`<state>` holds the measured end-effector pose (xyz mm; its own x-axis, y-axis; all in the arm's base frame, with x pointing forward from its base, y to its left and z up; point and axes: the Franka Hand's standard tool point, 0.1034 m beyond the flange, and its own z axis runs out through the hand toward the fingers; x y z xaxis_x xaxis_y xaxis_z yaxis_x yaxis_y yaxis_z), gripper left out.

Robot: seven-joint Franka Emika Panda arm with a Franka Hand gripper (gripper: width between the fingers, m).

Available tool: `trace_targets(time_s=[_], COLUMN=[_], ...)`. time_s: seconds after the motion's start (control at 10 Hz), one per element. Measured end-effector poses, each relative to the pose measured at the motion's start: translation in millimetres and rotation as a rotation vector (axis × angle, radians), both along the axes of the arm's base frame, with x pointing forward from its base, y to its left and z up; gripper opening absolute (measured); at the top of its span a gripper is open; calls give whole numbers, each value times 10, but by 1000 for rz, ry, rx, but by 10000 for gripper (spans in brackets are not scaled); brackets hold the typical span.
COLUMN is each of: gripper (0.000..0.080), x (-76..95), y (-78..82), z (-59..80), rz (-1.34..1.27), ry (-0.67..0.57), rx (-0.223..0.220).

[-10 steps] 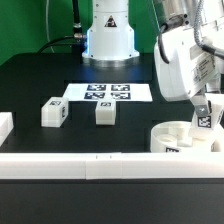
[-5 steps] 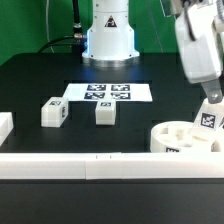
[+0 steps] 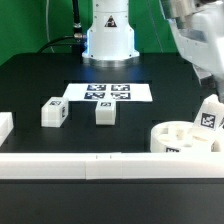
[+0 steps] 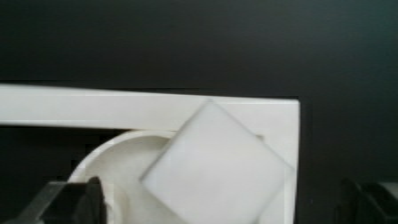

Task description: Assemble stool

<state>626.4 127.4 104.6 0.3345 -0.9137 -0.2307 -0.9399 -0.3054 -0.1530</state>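
With the claw (image 4: 222,198) spread wide and empty above it, the leg (image 3: 210,117) stands in the seat (image 3: 176,141) at lower right, and could topple if only loosely socketed.

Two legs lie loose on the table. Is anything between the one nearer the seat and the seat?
Nothing visible: the black table between that leg and the seat is bare. The marker board lies behind that line, the white bar in front, the other loose leg beyond, away from the seat.
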Motion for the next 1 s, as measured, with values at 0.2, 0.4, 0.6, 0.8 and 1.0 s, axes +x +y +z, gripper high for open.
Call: trace_targets(time_s=[0.2,0.4,0.6,0.8,1.0], gripper=[649,649,649,649,649], x=[26,21,14,-21,-27], y=[27,10,9,29,57], z=[56,34,24,-19,-23], rz=[136,271,453,802,932], ry=[-39,-74,-116,-165,-174], rx=[-6,-17,-44,-112,-137])
